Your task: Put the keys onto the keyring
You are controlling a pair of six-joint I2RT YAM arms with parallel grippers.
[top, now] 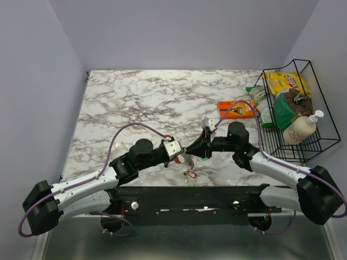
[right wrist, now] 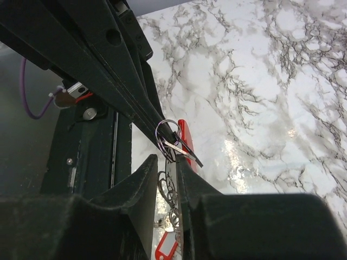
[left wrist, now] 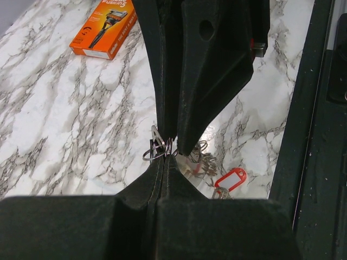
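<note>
The keyring (left wrist: pixel 154 150) is a thin metal loop pinched at the tip of my left gripper (left wrist: pixel 165 156), which is shut on it. It hangs well above the table near the front middle (top: pixel 179 153). My right gripper (right wrist: pixel 167 161) meets it head-on, its jaws a narrow gap apart with a thin metal key (right wrist: pixel 181 149) at their tips, its blade lying against the keyring (right wrist: pixel 168 131). Below them on the marble lies a bunch of keys with a red tag (left wrist: pixel 230 179), which also shows in the top view (top: pixel 188 174) and through the right jaws (right wrist: pixel 165 246).
An orange razor packet (top: pixel 237 108) lies at the back right. A black wire basket (top: pixel 295 108) with a chip bag and a bottle stands at the right edge. The black mounting rail (top: pixel 190 197) runs along the near edge. Purple cables arc over both arms.
</note>
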